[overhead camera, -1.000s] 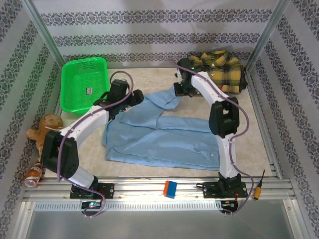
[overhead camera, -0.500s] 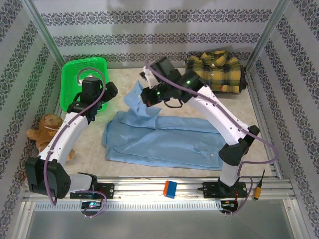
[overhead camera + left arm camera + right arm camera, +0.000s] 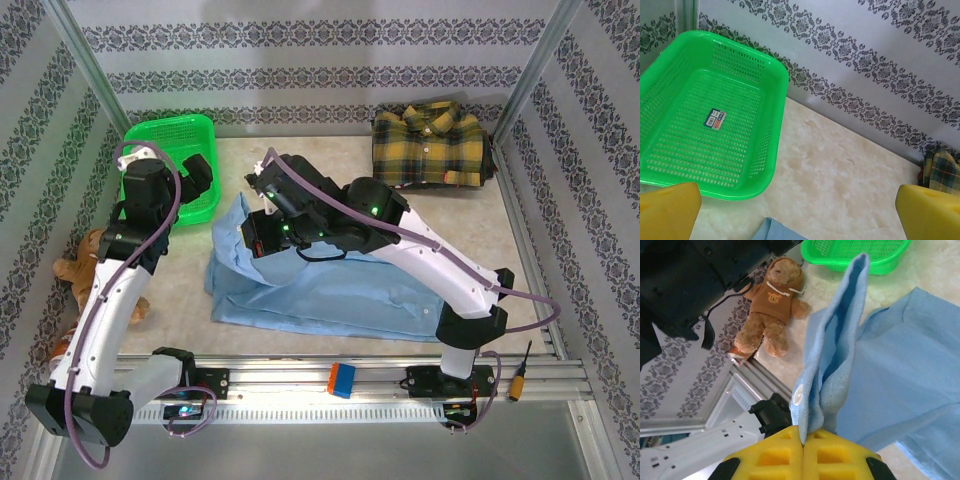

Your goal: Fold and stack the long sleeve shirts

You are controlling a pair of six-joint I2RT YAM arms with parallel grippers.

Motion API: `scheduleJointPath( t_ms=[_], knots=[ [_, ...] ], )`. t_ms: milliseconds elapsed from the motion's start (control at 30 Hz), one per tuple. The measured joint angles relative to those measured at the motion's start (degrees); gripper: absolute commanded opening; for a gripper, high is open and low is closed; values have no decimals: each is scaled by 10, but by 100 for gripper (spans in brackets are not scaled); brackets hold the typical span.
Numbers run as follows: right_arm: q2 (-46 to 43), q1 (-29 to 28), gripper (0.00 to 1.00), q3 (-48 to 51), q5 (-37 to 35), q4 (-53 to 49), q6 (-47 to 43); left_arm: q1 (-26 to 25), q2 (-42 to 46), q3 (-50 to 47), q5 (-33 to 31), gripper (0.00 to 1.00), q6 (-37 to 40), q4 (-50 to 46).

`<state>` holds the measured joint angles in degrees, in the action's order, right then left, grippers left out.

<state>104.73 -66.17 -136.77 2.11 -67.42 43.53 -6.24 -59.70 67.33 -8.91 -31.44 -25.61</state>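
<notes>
**Q:** Item one, the largest piece?

**A:** Light blue shirt (image 3: pixel 330 290), lower centre of the overhead frame, body spread flat on the table (image 3: pixel 470 230). One part, probably a sleeve, was raised above the shirt's left end, so a first fold appeared to be under way and not finished.

**Q:** Item two?

**A:** Plaid shirt (image 3: pixel 430 145), upper right corner of that frame. It lay gathered into a compact shape with the collar uppermost. Whether it was properly folded could not be told. It lay well apart from the blue one, so no stack was made yet.

**Q:** Other stock?

**A:** Green basket (image 3: pixel 165 150), upper left, holding no garment. Teddy bear (image 3: pixel 85 265), left edge, beside the table.

**Q:** Grippers?

**A:** Right gripper (image 3: pixel 803 432): jaws together, clamped on a bunched fold of the blue cloth, which rose up the frame from the yellow fingers. Left gripper (image 3: pixel 797 215): jaws wide apart, nothing between them, raised near the basket.

**Q:** Outstanding, by estimate?

**A:** Most of it: completing the blue shirt's folds, possibly tidying the plaid, then setting one on the other.
</notes>
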Motion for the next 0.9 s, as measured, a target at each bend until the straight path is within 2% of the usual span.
scheduleJointPath(
  t_ms=[133, 233, 333, 567, 733, 900],
  knots=[
    [-9, 5, 0, 44, -6, 14, 20, 0, 5, -2, 2, 100, 0, -7],
    [-35, 28, 0, 143, -5, 49, 28, -1, -3, -5, 11, 100, 0, -10],
    [-67, 77, 0, 266, -5, 100, 32, -17, -25, -6, 18, 100, 2, -10],
    [-189, 240, 0, 541, -1, 210, 29, -122, -110, -10, 43, 100, 9, -25],
    [-278, 315, 0, 681, 7, 265, 14, -184, -132, -12, 51, 100, -2, -24],
    [-334, 410, 0, 808, 30, 334, 0, -238, -194, -12, 78, 100, -21, -24]
  ],
)
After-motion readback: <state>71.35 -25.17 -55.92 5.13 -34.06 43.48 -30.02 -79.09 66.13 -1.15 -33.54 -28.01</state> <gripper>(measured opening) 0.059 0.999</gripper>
